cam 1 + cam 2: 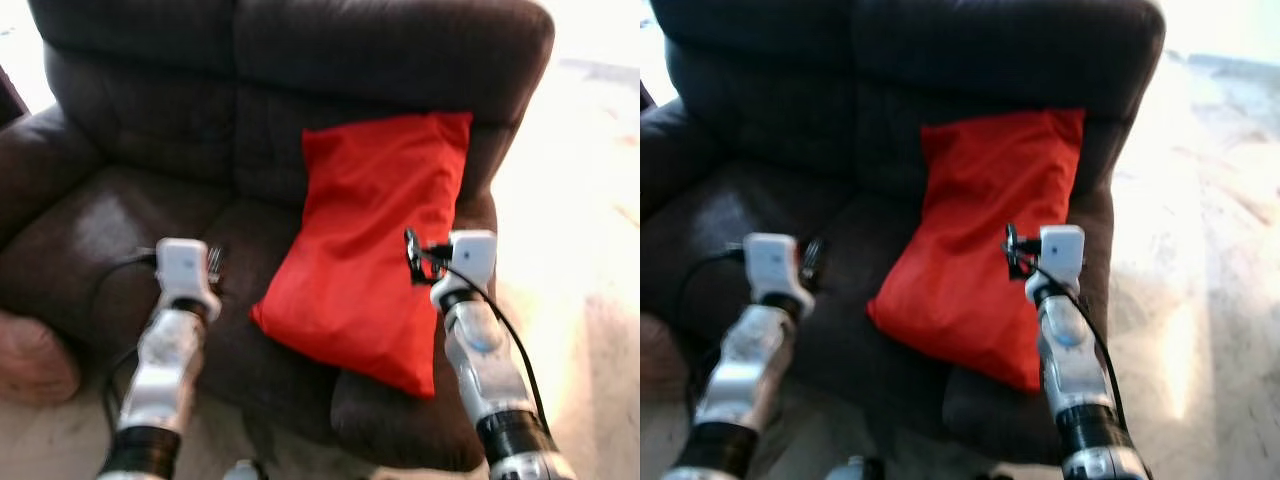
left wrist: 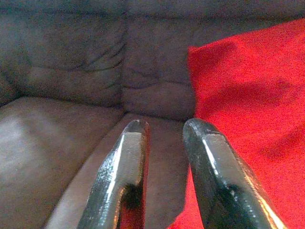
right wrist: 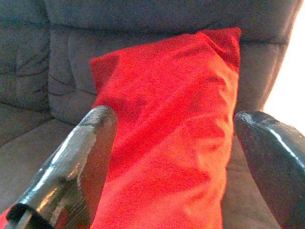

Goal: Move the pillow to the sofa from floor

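Dark brown leather fills the scene: a sofa (image 1: 150, 150) with a deep seat, a stitched back and a padded armrest on the robot's left, standing on pale, brightly lit floor (image 1: 590, 260). On that seat, at the right end, sits the red pillow (image 1: 375, 240); it stands tilted, its upper edge leaning against the sofa back, its right side near the sofa's open right end, and its lower corner reaching down to the front edge of the seat cushion. It is off the floor and rests wholly on the sofa. The right gripper (image 3: 178, 157) hangs just in front of the pillow's lower right part, its two black fingers (image 3: 81, 157) spread wide with the pillow's red cloth showing between them; they hold nothing, and whether they touch the cloth cannot be told. The left gripper (image 2: 164, 167) is raised over the seat to the left of the pillow, near its lower left edge, its fingers (image 2: 121, 171) slightly parted with a narrow gap between them and nothing held; they point toward the seam where seat meets back. Both silver arms reach up from the bottom of the head views, each with a black cable (image 1: 505, 330) trailing along it. At the far left, low beside the sofa, sits a blurred reddish-brown rounded thing (image 1: 30, 365), too unclear to identify.
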